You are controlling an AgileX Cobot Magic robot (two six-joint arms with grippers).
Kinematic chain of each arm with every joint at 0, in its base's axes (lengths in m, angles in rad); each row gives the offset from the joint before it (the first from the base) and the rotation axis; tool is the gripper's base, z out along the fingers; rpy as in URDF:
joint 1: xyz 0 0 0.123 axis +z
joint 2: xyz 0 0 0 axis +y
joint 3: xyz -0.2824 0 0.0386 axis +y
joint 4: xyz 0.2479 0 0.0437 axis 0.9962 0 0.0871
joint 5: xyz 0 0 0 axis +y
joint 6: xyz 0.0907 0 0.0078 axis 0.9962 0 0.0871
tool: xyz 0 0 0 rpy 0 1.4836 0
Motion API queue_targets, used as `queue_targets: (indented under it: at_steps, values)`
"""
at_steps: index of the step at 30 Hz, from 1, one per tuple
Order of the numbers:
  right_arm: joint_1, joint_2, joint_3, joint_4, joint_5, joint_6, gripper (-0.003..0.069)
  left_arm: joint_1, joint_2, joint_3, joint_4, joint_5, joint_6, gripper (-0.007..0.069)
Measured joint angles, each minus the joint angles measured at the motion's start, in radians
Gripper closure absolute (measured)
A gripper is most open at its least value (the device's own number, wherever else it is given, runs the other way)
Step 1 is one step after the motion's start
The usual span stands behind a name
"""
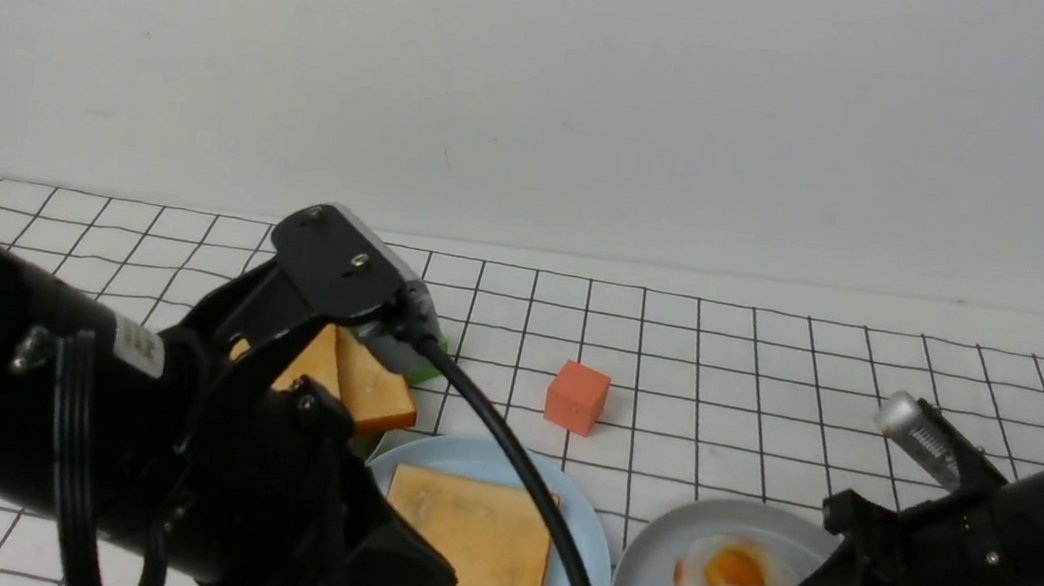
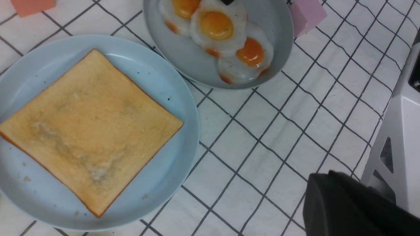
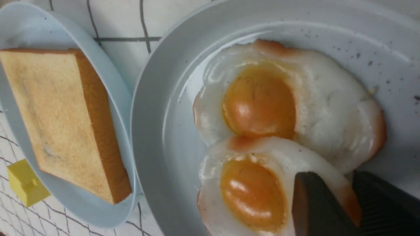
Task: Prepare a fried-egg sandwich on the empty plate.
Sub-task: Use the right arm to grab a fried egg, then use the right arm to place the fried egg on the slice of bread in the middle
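A white bench (image 1: pixel 774 367) under a black-lined grid cloth runs back to a plain white wall (image 1: pixel 549 85).

The right tool (image 3: pixel 347 196) sits low over a round grey plate (image 1: pixel 647 572). Its two dark fingers (image 3: pixel 315 206) are closing on the browned rim of the near white fried egg with an orange yolk (image 3: pixel 249 193). That egg lies flat and overlaps a second fried egg (image 3: pixel 262 101) just beyond the fingertips.

Just to this tool's left, close beside the grey plate, sits the round light sky-blue plate with faint dark specks (image 1: pixel 445 452). It carries one square golden-brown toast slice (image 1: pixel 466 568), lying flat. Being square, the slice has no longer side. Its far edge runs crosswise, a little skewed to the grid lines.

The left tool (image 2: pixel 344 203) hangs above the bench with its fingers pressed together, holding nothing. The blue plate lies just below it and to its right. Beyond this tool, more toast slices (image 1: pixel 359 383) lie stacked on a pale green plate (image 1: pixel 426 371). A small orange-red cube (image 1: pixel 577 397) stands well beyond both tools, between them.
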Motion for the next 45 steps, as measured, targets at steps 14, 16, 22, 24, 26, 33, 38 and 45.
queue_targets:
  at_steps: [14,16,22,24,26,33,38,45]
  values:
    - [-0.056,-0.172,0.003,0.045,0.075,-0.063,0.0583,0.0,-0.056,-0.02,0.081,0.024,-0.046,0.0638]
    - [-0.056,-0.184,0.003,0.109,0.099,-0.107,0.0583,0.0,-0.074,-0.024,0.133,0.024,-0.087,0.0638]
    - [-0.03,-0.187,0.003,0.306,0.146,-0.283,0.0583,0.0,-0.132,-0.025,0.278,0.059,-0.215,0.0638]
    - [0.009,-0.177,0.003,0.397,0.155,-0.346,0.0583,0.0,-0.154,-0.025,0.325,0.079,-0.258,0.0638]
    - [0.071,-0.154,0.003,0.488,0.16,-0.407,0.0583,0.0,-0.174,-0.025,0.359,0.095,-0.292,0.0638]
    - [0.294,0.015,-0.113,0.588,0.084,-0.499,0.0583,0.0,-0.194,-0.025,0.382,0.158,-0.338,0.0637]
    - [0.358,0.141,-0.197,0.595,0.029,-0.482,0.0543,0.0,-0.198,-0.025,0.385,0.178,-0.341,0.0636]
    - [0.375,0.185,-0.23,0.524,0.054,-0.478,0.0281,0.0,-0.204,-0.025,0.385,0.188,-0.343,0.0633]
